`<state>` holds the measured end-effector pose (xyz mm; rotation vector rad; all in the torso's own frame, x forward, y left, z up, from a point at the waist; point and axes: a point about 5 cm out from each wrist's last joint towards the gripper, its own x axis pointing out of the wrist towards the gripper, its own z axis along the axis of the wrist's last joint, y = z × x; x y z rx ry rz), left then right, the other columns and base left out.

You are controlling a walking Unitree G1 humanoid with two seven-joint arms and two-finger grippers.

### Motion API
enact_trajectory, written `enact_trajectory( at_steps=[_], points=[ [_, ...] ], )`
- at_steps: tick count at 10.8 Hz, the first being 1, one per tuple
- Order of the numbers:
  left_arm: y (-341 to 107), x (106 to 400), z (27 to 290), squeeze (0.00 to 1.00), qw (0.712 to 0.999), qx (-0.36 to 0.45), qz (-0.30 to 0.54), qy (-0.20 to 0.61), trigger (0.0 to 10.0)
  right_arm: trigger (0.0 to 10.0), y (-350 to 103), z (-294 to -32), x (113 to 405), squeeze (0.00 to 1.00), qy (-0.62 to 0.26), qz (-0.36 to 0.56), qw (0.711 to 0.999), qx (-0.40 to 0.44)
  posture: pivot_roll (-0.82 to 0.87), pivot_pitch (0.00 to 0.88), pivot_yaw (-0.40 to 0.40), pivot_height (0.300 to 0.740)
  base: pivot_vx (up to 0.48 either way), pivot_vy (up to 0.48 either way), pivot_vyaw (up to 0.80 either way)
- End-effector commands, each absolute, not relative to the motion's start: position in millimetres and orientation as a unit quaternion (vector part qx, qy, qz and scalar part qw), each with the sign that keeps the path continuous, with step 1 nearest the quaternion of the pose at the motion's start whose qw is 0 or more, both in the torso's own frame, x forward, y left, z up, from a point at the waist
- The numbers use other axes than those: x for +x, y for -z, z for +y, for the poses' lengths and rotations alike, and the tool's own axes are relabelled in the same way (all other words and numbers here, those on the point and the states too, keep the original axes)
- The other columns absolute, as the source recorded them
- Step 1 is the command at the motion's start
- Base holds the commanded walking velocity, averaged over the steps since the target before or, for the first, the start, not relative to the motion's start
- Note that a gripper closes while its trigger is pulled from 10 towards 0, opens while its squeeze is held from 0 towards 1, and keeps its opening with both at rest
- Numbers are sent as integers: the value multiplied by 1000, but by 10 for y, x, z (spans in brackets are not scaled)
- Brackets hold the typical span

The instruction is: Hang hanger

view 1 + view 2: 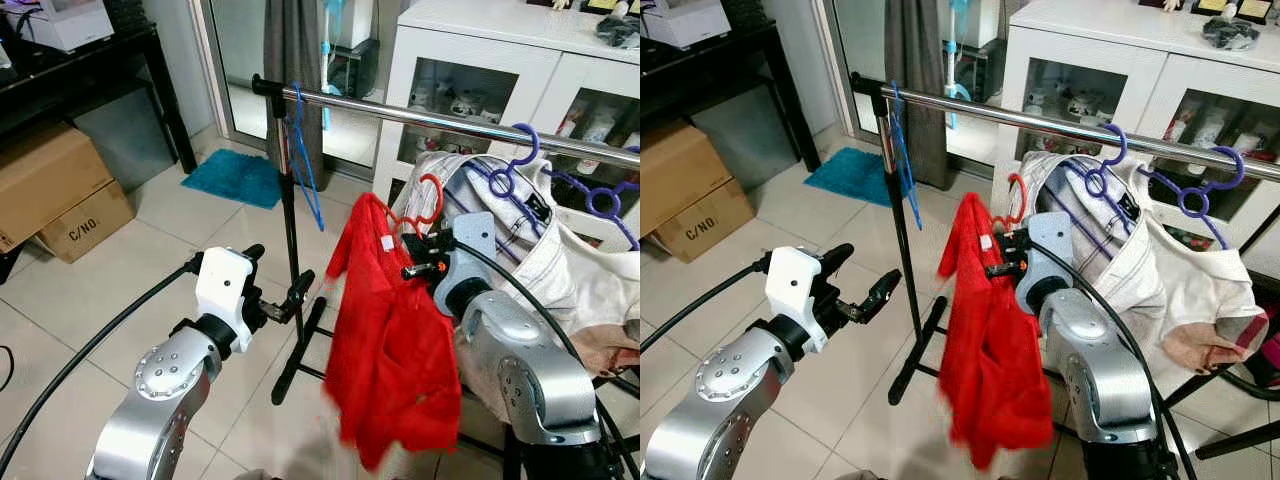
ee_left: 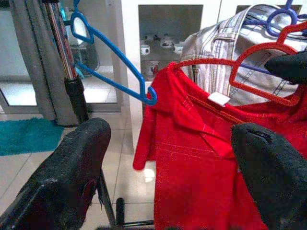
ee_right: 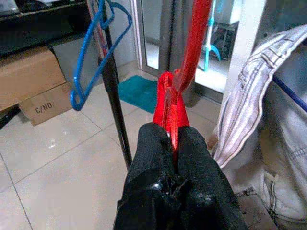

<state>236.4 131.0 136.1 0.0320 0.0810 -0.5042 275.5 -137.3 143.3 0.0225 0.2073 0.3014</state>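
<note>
While the right end effector (image 3: pixel 173 143) pinches the red hanger (image 3: pixel 193 45) between its two black fingers, the red shirt (image 1: pixel 395 350) on that hanger droops below the chrome rail (image 1: pixel 420 117) of the clothes rack, near the rail's left end. The hanger's hook (image 1: pixel 431 196) sits under the rail, apart from it, so the garment is carried by the end effector alone and is not yet hung. A white label (image 2: pixel 220 99) shows at the shirt's collar.

The left end effector (image 1: pixel 862 290) is spread wide and holds nothing, hovering low beside the rack's black upright pole (image 1: pixel 291 225) with the red shirt just off to its right. In the left wrist view its left finger is clear of the shirt and its right finger overlaps the shirt from the front.

An empty blue hanger (image 1: pixel 303 150) hangs at the rail's left end, close to the pole. Farther along the rail toward its right end, a pale striped shirt (image 1: pixel 1110 235) hangs on a purple hanger (image 1: pixel 1108 160), with another purple hanger (image 1: pixel 1210 190) beyond it. Behind the rack stands a white cabinet (image 1: pixel 470 55) with glass doors. On the tiled floor (image 1: pixel 100 300) lie a teal mat (image 1: pixel 232 178) by the doorway and a cardboard box (image 1: pixel 55 190) marked "C/NO." under a black table (image 1: pixel 90 65).
</note>
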Motion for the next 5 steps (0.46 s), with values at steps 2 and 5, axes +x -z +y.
enact_trajectory(
  at_steps=[2, 5],
  points=[
    [-1353, 2376, 1323, 208, 969, 21, 44, 243, 10000, 0, -1537, -1349, 2741, 0, -159, 74, 984, 8, -70, 0, 36, 740, -131, 0, 0],
    [-1354, 2393, 1323, 204, 969, 23, 44, 244, 10000, 0, -1538, -1341, 2732, 0, -168, 73, 983, 10, -73, 0, 37, 740, -256, 0, 0]
  ],
)
